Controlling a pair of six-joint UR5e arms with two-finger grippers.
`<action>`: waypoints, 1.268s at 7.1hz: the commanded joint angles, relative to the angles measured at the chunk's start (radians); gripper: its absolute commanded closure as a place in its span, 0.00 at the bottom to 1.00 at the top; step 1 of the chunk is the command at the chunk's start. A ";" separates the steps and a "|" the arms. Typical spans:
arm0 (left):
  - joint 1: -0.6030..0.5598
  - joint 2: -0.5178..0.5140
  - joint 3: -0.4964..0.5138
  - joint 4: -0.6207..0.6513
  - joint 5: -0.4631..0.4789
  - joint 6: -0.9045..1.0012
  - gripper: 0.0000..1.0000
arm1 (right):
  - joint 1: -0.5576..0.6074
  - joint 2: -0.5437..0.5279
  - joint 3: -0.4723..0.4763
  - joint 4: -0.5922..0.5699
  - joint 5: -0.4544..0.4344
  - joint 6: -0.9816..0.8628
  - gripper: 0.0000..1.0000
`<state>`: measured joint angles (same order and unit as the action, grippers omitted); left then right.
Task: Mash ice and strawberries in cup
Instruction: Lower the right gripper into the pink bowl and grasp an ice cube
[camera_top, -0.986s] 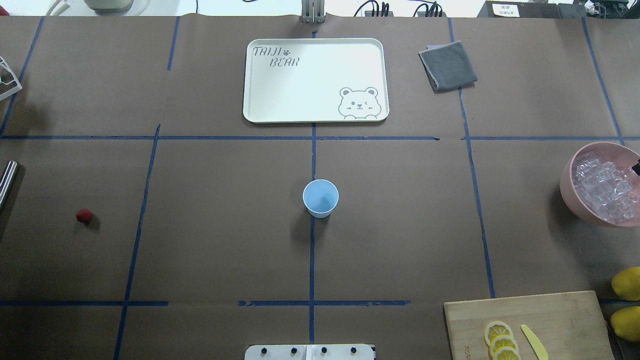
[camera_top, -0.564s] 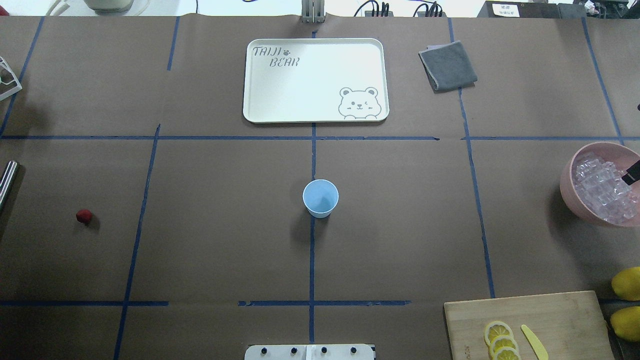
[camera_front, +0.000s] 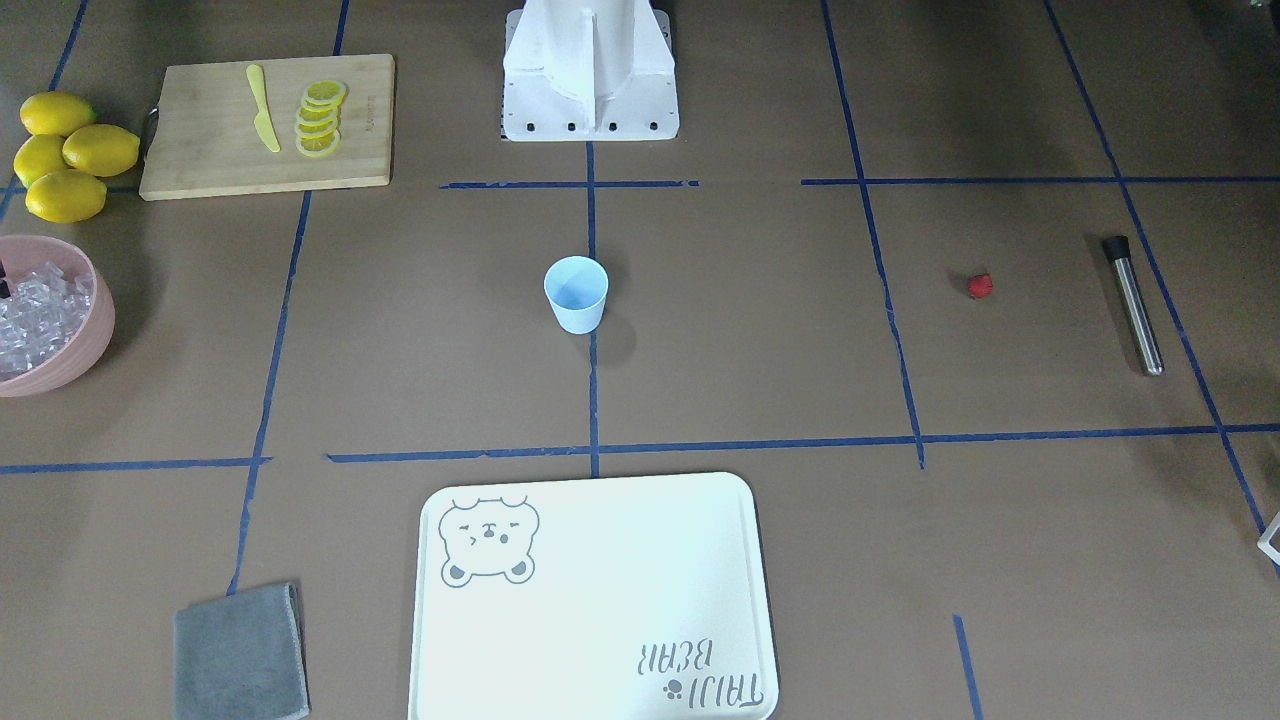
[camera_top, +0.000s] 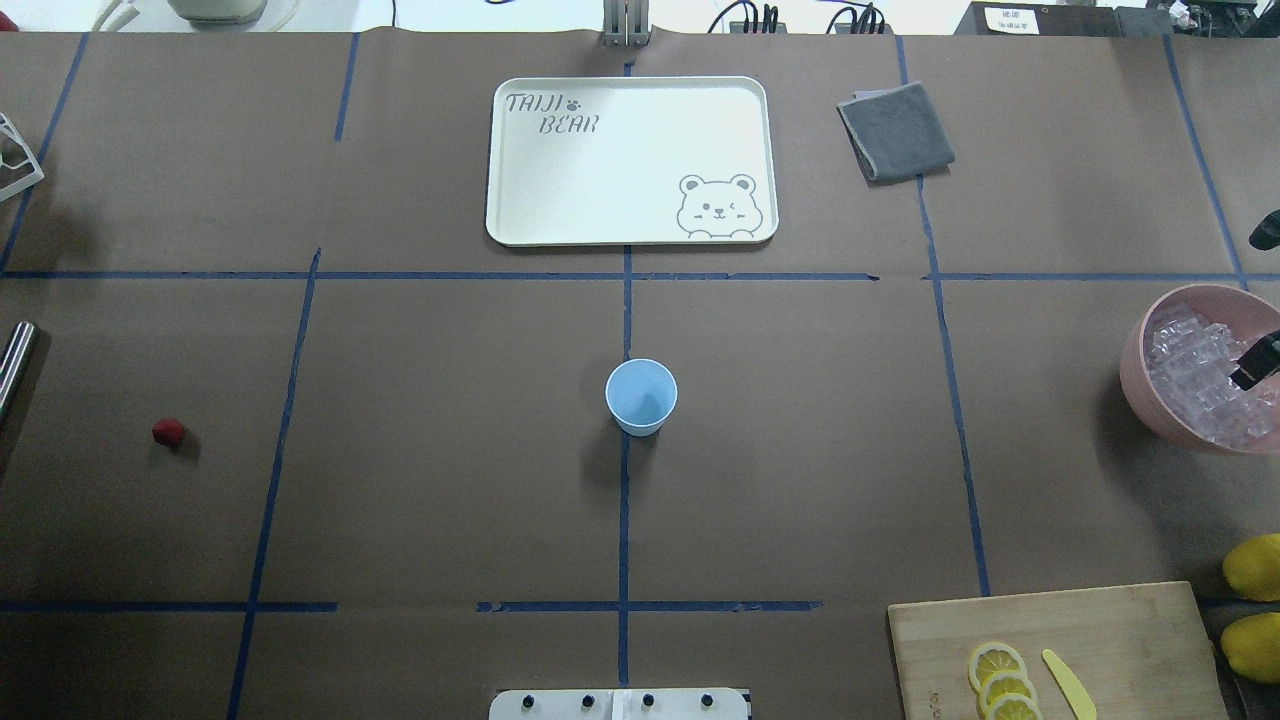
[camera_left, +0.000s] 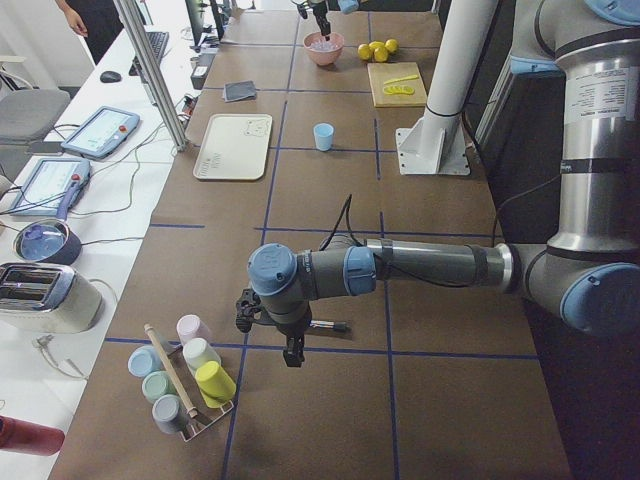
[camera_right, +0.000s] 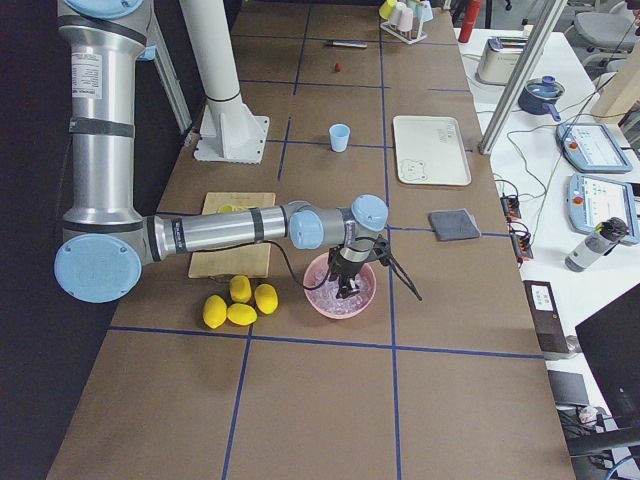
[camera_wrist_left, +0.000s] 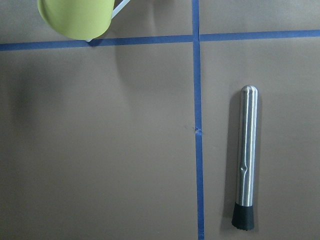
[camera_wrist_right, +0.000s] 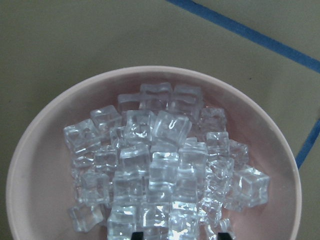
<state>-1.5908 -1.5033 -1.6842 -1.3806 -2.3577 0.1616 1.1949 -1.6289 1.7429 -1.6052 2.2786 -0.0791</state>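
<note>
The cup (camera_top: 641, 396) stands upright on the bench (camera_top: 420, 450), right on the middle blue tape line; its long axis runs up and down, with the wide open mouth on top and the narrower base below; it is pale blue, plain and smooth; the ice (camera_wrist_right: 165, 165) is heaped in a pink bowl (camera_wrist_right: 40, 175) far off on the robot's right side of the bench, well apart from the cup; the cubes are small, clear and shiny, and they lie tipped every which way, so they point no one way; the right tool (camera_wrist_right: 181, 236) hangs over the bowl with its tips pointing down at the ice; its two dark fingertips (camera_wrist_right: 137, 235) stand wide apart; I cannot tell if they touch the cubes; the strawberry (camera_top: 168, 432) lies on the robot's left side of the bench, also well apart from the cup; it is small, red and roundish, too small to tell which way it points; near it lies a metal stick (camera_wrist_left: 246, 155), flat on the bench beside a tape line, with its black end toward the robot and its round silver end away; the left tool (camera_left: 292, 352) hangs high over that stick, pointing down; it shows only in the side view, so I cannot tell if it is wide or narrow.
</note>
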 joint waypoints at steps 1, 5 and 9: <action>0.000 0.000 -0.002 0.000 0.000 -0.001 0.00 | -0.003 0.003 -0.014 -0.001 -0.025 -0.002 0.41; -0.002 0.000 -0.005 0.000 -0.002 -0.001 0.00 | -0.029 0.010 -0.023 -0.001 -0.028 0.005 0.41; -0.002 0.000 -0.009 0.000 -0.003 -0.002 0.00 | -0.035 0.012 -0.040 0.001 -0.030 -0.002 0.42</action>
<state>-1.5919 -1.5033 -1.6927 -1.3806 -2.3603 0.1597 1.1605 -1.6169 1.7074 -1.6058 2.2490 -0.0788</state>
